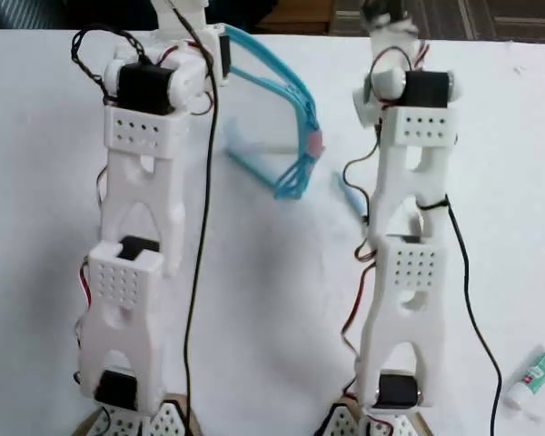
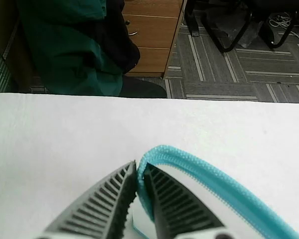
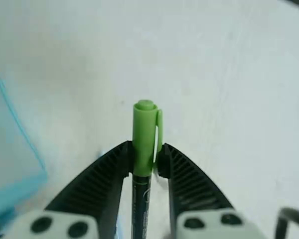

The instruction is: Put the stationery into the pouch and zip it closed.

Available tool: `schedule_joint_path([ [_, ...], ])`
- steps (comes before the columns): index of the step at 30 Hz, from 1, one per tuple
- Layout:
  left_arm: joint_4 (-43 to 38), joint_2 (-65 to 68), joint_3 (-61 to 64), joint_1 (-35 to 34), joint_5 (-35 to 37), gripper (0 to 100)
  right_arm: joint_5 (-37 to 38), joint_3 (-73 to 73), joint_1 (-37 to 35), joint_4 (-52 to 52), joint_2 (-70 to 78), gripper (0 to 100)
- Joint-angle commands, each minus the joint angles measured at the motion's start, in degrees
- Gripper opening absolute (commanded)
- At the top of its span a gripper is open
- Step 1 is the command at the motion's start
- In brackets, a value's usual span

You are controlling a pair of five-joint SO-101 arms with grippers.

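L gripper (image 2: 136, 168) is pressed shut on the blue zipper edge of the pouch (image 2: 219, 184). In the high view I see the clear pouch at the far side of the table (image 1: 272, 318), between the two arms. R gripper (image 3: 144, 149) pinches a green pen (image 3: 145, 124) at the base of its cap, cap end poking past the fingertips. Blue pen (image 1: 350, 195) lies just beside the pouch, partly behind the R arm. Glue stick (image 1: 532, 376) is at the near right edge, well apart from both.

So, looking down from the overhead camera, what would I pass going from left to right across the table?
Left arm → pouch, clear with a blue zip edge → right arm → glue stick.
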Motion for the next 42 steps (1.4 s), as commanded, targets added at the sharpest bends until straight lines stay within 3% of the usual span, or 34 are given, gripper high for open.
schedule_joint_path([
  [1, 0.00, 2.15, 0.09, 0.22, 0.62, 2, -6.42, -4.57, -3.65, -3.21, -9.27, 1.7],
  [7, 0.09, 2.07, 0.09, 0.22, 0.62, 2, -13.98, -4.48, -9.19, -16.57, -20.88, 1.7],
  [13, 0.09, 2.07, 0.09, 0.22, 0.62, 2, -14.51, -4.40, -12.88, -25.63, -28.53, 1.7],
  [23, 0.09, 2.07, 0.18, 0.31, 0.62, 2, -14.68, -2.64, -20.26, -36.18, -24.92, 1.7],
  [27, 0.09, 2.07, 0.09, 0.13, 0.62, 2, -18.02, -2.90, -20.00, -35.82, -20.44, 1.7],
  [32, 0.00, 2.07, 0.09, -0.04, 0.62, 2, -23.30, -2.73, -18.51, -28.09, -17.98, 1.7],
  [42, 0.00, 1.89, 0.09, -0.13, 0.62, 2, -23.65, -2.81, -16.84, -18.42, -16.22, 1.7],
])
